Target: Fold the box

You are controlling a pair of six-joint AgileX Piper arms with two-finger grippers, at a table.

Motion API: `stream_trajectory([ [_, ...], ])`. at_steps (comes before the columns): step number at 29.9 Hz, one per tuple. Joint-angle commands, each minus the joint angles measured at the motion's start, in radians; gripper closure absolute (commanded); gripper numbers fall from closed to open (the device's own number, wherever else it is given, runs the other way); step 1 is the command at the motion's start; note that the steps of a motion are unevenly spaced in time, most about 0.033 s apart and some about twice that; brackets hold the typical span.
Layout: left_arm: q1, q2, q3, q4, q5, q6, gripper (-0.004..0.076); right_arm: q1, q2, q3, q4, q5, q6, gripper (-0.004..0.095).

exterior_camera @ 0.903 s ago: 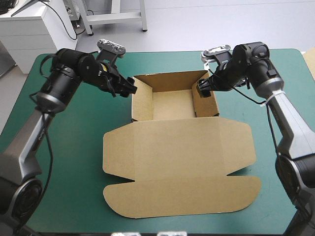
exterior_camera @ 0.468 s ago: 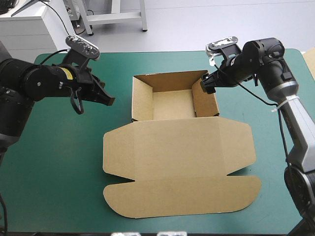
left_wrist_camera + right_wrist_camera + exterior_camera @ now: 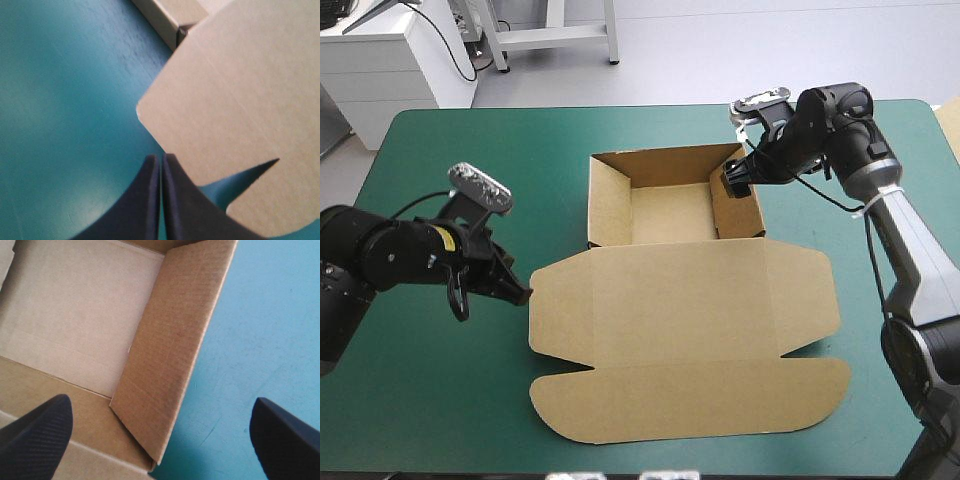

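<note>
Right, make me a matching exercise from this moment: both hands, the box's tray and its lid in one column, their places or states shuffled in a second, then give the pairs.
Column one
1. left hand
2. right hand
3. tray
4. lid

Column two
A. lying flat on the teal-green cover, toward the table's near edge
B. open, over the tray's right wall
C. shut, tip at the lid's left edge
D. walls raised, toward the table's far edge

Pairs: 1-C, 2-B, 3-D, 4-A
</note>
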Motion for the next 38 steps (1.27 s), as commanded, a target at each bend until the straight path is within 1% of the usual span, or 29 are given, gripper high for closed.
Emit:
stream_trajectory([
  [1, -0.008, -0.076, 0.079, -0.020, -0.052, -0.011, 0.0731, -0.004, -0.005, -0.022, 0.004, -0.004, -0.012, 0.0023],
  [5, -0.008, -0.137, 0.191, -0.026, -0.075, -0.026, 0.0731, -0.004, 0.055, -0.022, 0.004, -0.014, -0.012, 0.0023],
  [11, -0.008, -0.239, 0.321, -0.029, -0.075, -0.038, 0.0731, -0.004, 0.131, -0.022, 0.004, -0.027, -0.012, 0.0029],
  [13, -0.008, -0.272, 0.348, -0.027, -0.075, -0.051, 0.0731, -0.004, 0.143, -0.022, 0.004, -0.027, -0.012, 0.0058],
  [15, -0.008, -0.305, 0.370, -0.018, -0.075, -0.058, 0.0731, -0.004, 0.153, -0.022, 0.004, -0.027, -0.014, 0.0118],
  [18, -0.008, -0.357, 0.384, -0.018, -0.075, -0.058, 0.0731, -0.004, 0.159, -0.022, 0.004, -0.027, -0.014, 0.0286],
  [23, -0.008, -0.419, 0.384, -0.018, -0.089, -0.058, 0.0731, -0.004, 0.159, -0.022, 0.004, -0.027, -0.014, 0.0723],
  [24, -0.008, -0.425, 0.384, -0.018, -0.089, -0.058, 0.0731, -0.004, 0.159, -0.022, 0.004, -0.027, -0.014, 0.0790],
  [25, -0.008, -0.430, 0.384, -0.018, -0.089, -0.058, 0.0731, -0.004, 0.159, -0.022, 0.004, -0.027, -0.016, 0.0883],
  [26, -0.008, -0.430, 0.384, -0.018, -0.089, -0.058, 0.0731, -0.004, 0.159, -0.022, 0.004, -0.027, -0.016, 0.0933],
  [27, -0.008, -0.430, 0.384, -0.018, -0.089, -0.058, 0.0731, -0.004, 0.159, -0.022, 0.004, -0.027, -0.016, 0.0922],
  [34, -0.008, -0.428, 0.384, -0.018, -0.097, -0.058, 0.0731, -0.004, 0.159, -0.024, 0.004, -0.027, -0.018, 0.0929],
  [38, -0.008, -0.428, 0.384, -0.018, -0.097, -0.058, 0.0731, -0.004, 0.157, -0.067, -0.004, -0.003, -0.025, 0.0929],
])
